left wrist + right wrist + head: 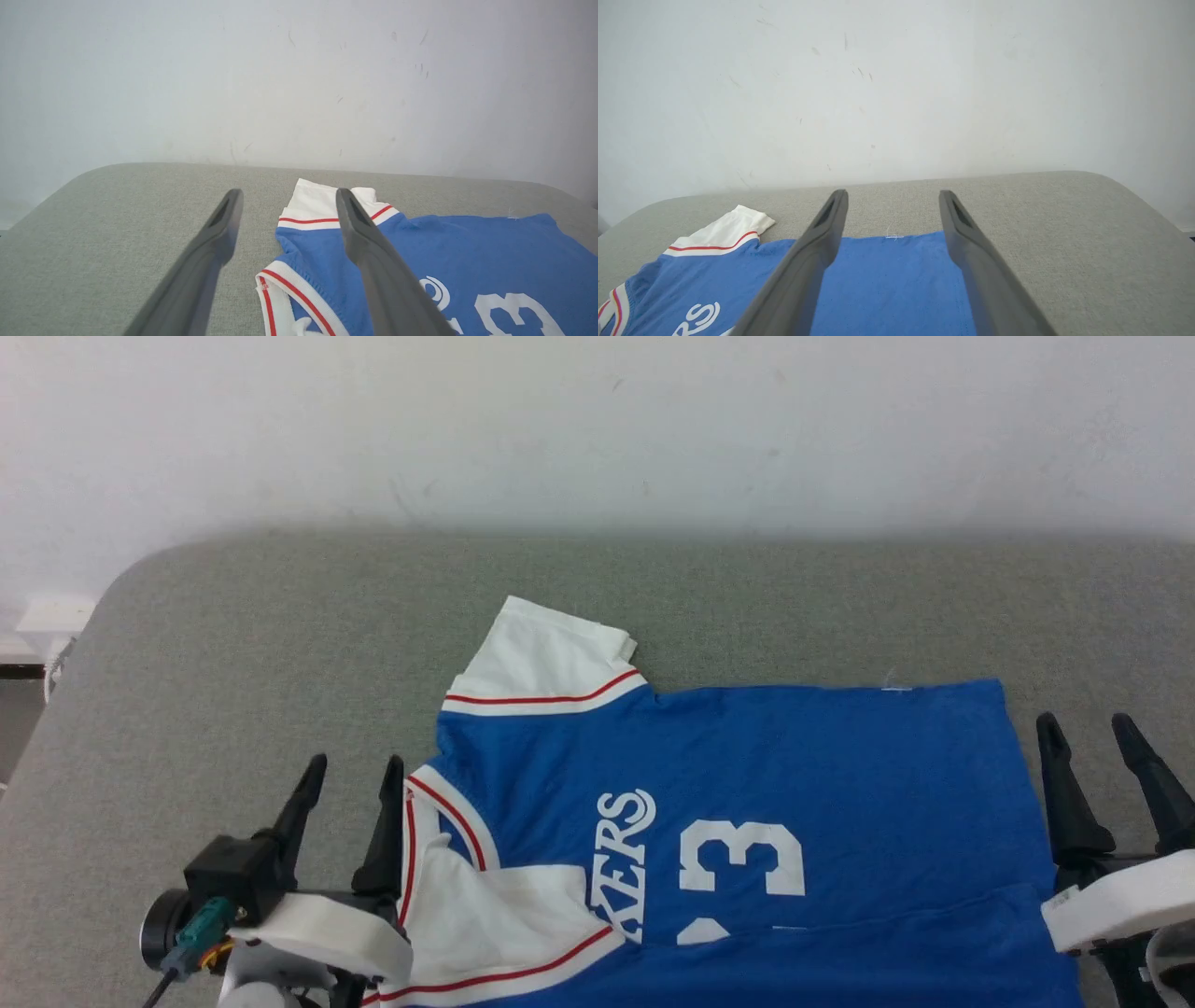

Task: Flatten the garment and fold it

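The royal-blue garment lies spread on the grey table, its neck to the left and hem to the right. One white sleeve points to the far side; the other white sleeve is folded over the front near the lettering. My left gripper stands open just left of the collar, holding nothing. My right gripper stands open beside the hem's right edge, empty; in the right wrist view its fingers frame the hem's far corner.
The grey fabric-covered table has a rounded far-left corner and meets a white wall at the back. Bare surface lies beyond the shirt and to its left. A small white box sits off the table's left edge.
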Robot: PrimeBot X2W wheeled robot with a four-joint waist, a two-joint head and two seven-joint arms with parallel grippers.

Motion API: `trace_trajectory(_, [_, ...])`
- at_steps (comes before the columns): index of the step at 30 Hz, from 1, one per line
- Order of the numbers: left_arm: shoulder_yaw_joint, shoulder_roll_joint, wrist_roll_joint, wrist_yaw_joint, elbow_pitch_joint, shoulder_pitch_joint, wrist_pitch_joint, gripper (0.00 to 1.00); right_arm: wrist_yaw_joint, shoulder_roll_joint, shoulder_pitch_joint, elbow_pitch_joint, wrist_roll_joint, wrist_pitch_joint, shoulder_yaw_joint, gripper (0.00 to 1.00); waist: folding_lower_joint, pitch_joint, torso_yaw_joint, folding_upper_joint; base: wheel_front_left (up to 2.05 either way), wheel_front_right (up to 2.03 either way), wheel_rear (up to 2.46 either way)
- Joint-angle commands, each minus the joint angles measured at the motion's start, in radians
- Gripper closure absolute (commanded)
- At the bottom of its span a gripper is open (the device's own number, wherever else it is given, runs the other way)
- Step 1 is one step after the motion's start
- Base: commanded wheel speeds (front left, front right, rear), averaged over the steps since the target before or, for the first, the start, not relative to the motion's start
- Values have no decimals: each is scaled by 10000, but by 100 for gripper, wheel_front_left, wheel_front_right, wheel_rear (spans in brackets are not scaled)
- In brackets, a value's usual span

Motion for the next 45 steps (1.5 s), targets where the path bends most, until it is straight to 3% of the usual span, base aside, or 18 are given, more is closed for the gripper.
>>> trace_trajectory(1, [102, 72, 166, -113, -72, -271, -62, 0, -7, 8, -26, -100, -22, -358, 151, 0, 1, 202, -173, 0, 0, 0, 0])
trace_trajectory(6, [99, 495, 339, -552, -146, -1162, 191, 0, -7, 124, -186, -124, -115, -1458, 632, 0, 1, 775, -666, 0, 0, 0, 0])
trace_trajectory(10, [153, 969, 386, -791, -98, -2166, 1004, 0, -7, 248, -342, 0, -302, -1871, 843, 0, 1, 1441, -1219, 0, 0, 0, 0])
trace_trajectory(18, [25, 1791, -82, -1439, 1019, -4771, 4314, 0, -7, 488, -1034, 194, -451, -2361, 1332, 0, 1, 3126, -2455, 0, 0, 0, 0])
trace_trajectory(25, [-279, 2321, -688, -2556, 2321, -7308, 7186, 0, -7, 663, -1646, 698, -503, -2791, 1745, 0, 1, 4176, -3203, 0, 0, 0, 0])
trace_trajectory(28, [-377, 2408, -998, -2833, 2942, -8160, 8280, 0, -7, 693, -1850, 886, -632, -2920, 1916, 0, 1, 4411, -3435, 0, 0, 0, 0])
trace_trajectory(32, [-490, 2505, -1474, -2727, 3812, -8842, 10191, 0, -7, 768, -2028, 1033, -678, -3041, 2095, 0, 1, 4595, -3681, 0, 0, 0, 0])
trace_trajectory(36, [-645, 2763, -1523, -2568, 4147, -9262, 11431, 0, -7, 848, -2120, 1164, -689, -3119, 2152, 0, 1, 4721, -3855, 0, 0, 0, 0])
trace_trajectory(45, [-838, 3176, -1391, -2498, 4467, -9345, 12105, 0, -7, 934, -2161, 1332, -707, -3227, 2231, 0, 1, 4889, -3926, 0, 0, 0, 0])
